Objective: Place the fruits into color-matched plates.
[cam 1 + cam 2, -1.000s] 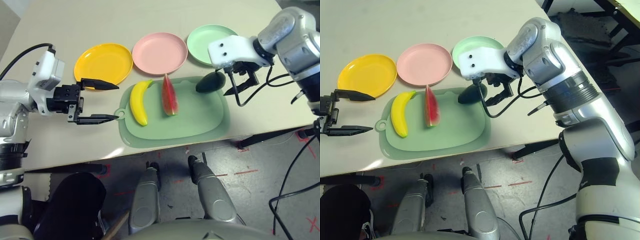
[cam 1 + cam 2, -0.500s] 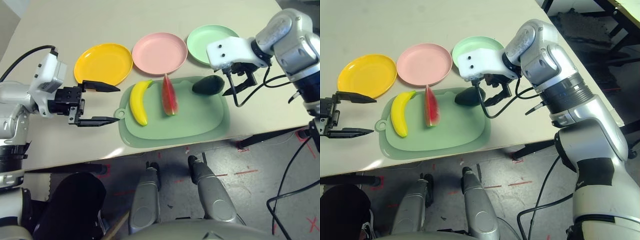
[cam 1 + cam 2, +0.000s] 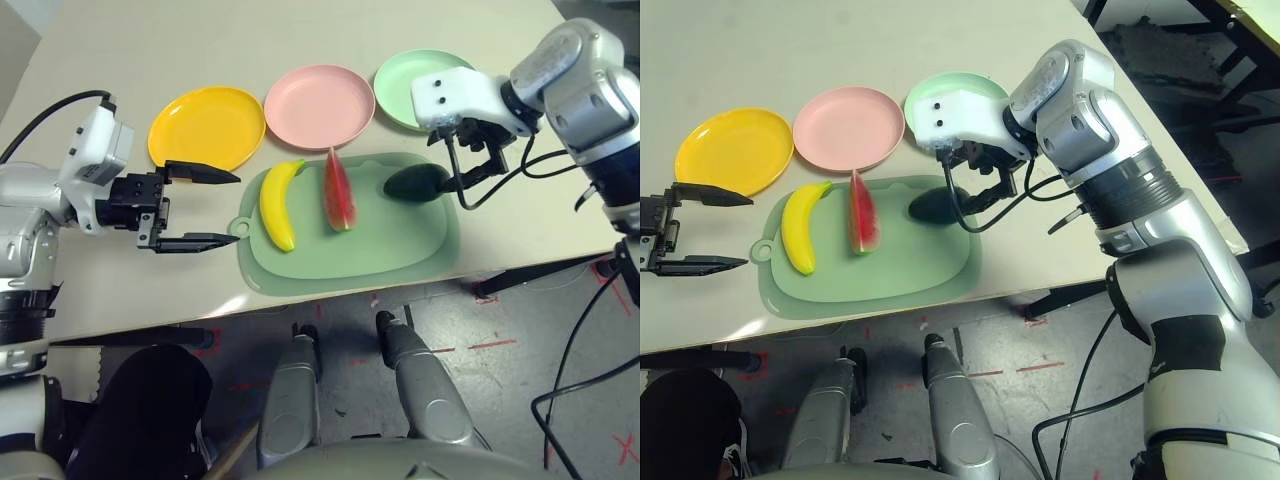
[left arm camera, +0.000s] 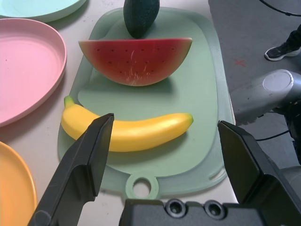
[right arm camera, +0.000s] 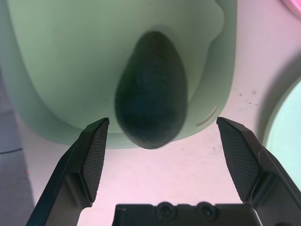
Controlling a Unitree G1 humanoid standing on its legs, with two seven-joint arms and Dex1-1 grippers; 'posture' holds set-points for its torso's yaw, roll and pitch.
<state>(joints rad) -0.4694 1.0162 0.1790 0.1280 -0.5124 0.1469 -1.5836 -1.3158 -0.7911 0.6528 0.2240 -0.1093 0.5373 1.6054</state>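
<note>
Your smooth, oval avocado (image 5: 151, 89) on the mat (image 5: 84, 56), just ahead of your right gripper's (image 5: 162, 123) wide, textured jaws

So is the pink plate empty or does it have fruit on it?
Empty. The pink plate shows its bare inside, and the watermelon wedge just pokes toward it from the mat.

Noted a pale, smooth tabletop (image 3: 120, 290), wide across the scene, with a bright glare patch (image 3: 233, 303) close to the near edge. Saw dark supports (image 3: 1075, 294) beneath. Logged grey floor (image 3: 500, 400) below, scuffed, marked with red strips (image 3: 1040, 366) and a red cross (image 3: 627, 448). Found another light-topped table (image 3: 1262, 14) beyond the far right corner, with a dark, rough-looking heap (image 3: 1160, 60) beside it.
</note>
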